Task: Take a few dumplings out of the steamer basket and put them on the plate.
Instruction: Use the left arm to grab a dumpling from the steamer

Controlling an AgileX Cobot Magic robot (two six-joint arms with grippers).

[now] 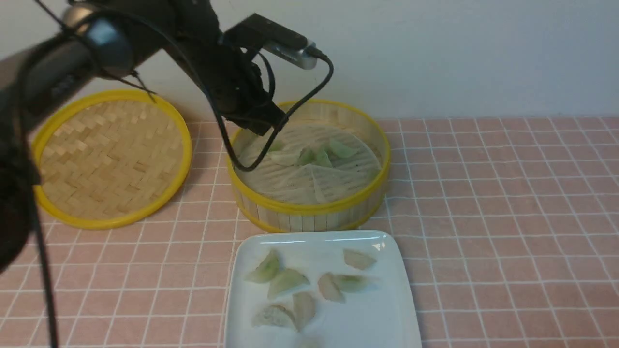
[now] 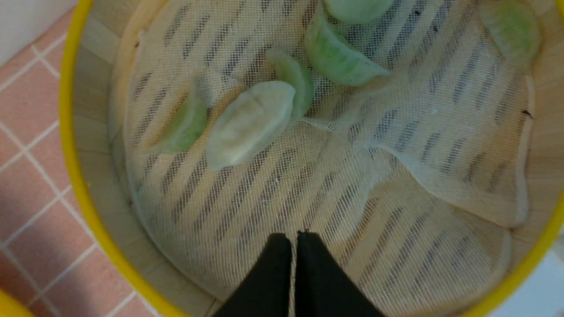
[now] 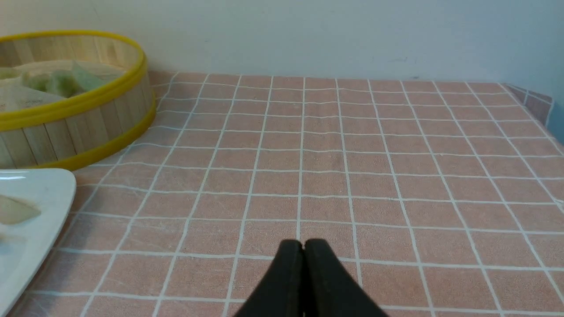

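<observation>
The steamer basket (image 1: 309, 210) stands behind the plate (image 1: 387, 309). Several dumplings (image 1: 314, 154) lie on its liner; the left wrist view shows a whitish one (image 2: 249, 123) beside green ones (image 2: 339, 57). Several more dumplings (image 1: 285, 280) lie on the plate. My left gripper (image 1: 258, 125) hangs over the basket's left part, shut and empty (image 2: 294, 240), apart from the dumplings. My right gripper (image 3: 303, 246) is shut and empty, low over the tablecloth to the right of the plate (image 3: 39, 185) and the basket (image 3: 79, 119). It is out of the front view.
The flat woven lid (image 1: 111, 154) lies left of the basket. A wall runs close behind the table. The liner (image 2: 440, 176) is folded over on one side. The pink checked cloth (image 1: 508, 217) covers the table; its right edge shows in the right wrist view (image 3: 546, 114).
</observation>
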